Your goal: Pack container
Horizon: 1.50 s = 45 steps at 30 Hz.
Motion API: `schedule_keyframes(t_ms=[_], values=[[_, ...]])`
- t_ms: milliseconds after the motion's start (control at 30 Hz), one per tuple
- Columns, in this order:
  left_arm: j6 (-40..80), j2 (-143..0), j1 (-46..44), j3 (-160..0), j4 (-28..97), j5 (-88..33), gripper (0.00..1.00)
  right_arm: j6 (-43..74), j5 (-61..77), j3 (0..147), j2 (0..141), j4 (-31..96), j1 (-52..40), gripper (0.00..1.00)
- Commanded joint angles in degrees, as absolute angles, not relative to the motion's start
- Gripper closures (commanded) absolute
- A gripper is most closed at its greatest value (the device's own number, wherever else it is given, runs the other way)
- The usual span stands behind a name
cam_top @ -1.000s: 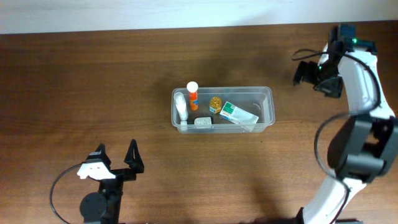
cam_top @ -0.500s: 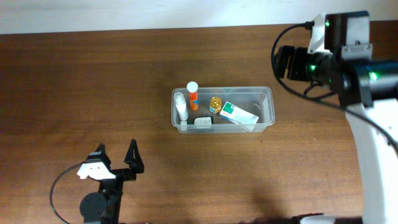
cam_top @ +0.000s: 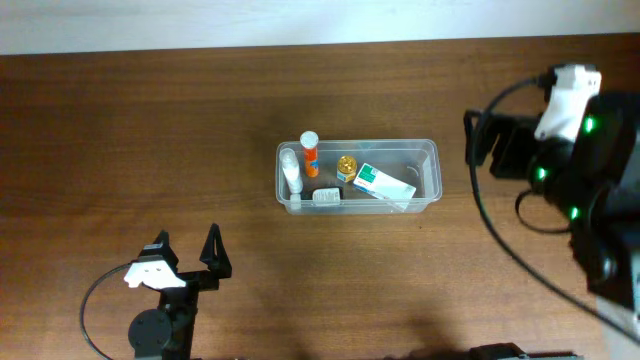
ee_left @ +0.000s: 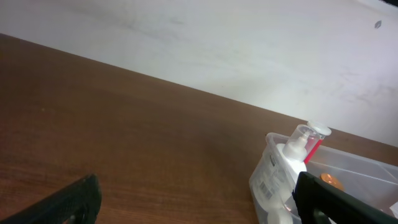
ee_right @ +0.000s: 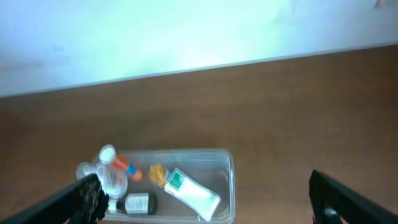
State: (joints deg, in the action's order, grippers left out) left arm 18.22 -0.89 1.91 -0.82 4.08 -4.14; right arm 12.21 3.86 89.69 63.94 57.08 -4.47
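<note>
The clear plastic container (cam_top: pixel 432 150) sits at the table's middle. In it are a white bottle (cam_top: pixel 291 172), an orange bottle with a white cap (cam_top: pixel 310 152), a small yellow item (cam_top: pixel 347 165), a green and white box (cam_top: pixel 385 185) and a small dark bottle (cam_top: pixel 326 196). My left gripper (cam_top: pixel 185 258) is open and empty, low at the front left, well apart from the container; its wrist view (ee_left: pixel 199 208) shows the container's left end (ee_left: pixel 268 171). My right gripper (cam_top: pixel 492 145) is raised high to the right of the container, open and empty. Its wrist view (ee_right: pixel 208 206) looks down on the container (ee_right: pixel 231 163).
The brown wooden table (cam_top: pixel 150 130) meets a white wall along its far edge (cam_top: pixel 200 25). A cable (cam_top: pixel 95 300) loops beside the left arm's base at the front left. The right arm's mostly black body (cam_top: pixel 600 200) fills the right side of the overhead view.
My right arm has swung from the back right and risen toward the overhead camera, now looming larger at the right. The left arm and the container's contents have not moved.
</note>
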Motion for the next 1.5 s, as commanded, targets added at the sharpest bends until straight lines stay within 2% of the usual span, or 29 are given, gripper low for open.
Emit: schedule_keyframes(t_ms=[0, 100, 233, 500, 700, 1067, 1467], values=[[18.8, -0.3, 2.2, -0.5, 4.1, -4.7, 0.0, 12.5, 3.0, 75.8, 55.3, 48.6, -4.1, 0.02], [18.8, -0.3, 2.2, -0.5, 4.1, -4.7, 0.01, 12.5, 2.9, 63.7, 46.3, 42.4, -4.1, 0.02], [18.8, -0.3, 2.2, -0.5, 4.1, -4.7, 0.01, 12.5, 3.0, 52.2, 35.6, 42.6, -4.1, 0.02], [18.8, -0.3, 2.2, -0.5, 4.1, -4.7, 0.01, 9.8, 2.7, 34.1, 15.9, 32.8, -4.1, 0.02], [18.8, -0.3, 2.2, -0.5, 4.1, -4.7, 0.01, 8.8, 2.7, 24.4, 6.0, 24.4, -4.1, 0.02], [18.8, -0.3, 2.2, -0.5, 4.2, -4.7, 0.01, 8.4, 1.2, 9.0, 2.1, -1.0, -4.0, 0.02], [18.8, -0.3, 2.2, -0.5, 4.2, -4.7, 0.01, 8.4, 4.2, 5.0, 0.2, -3.7, 1.1, 0.02]])
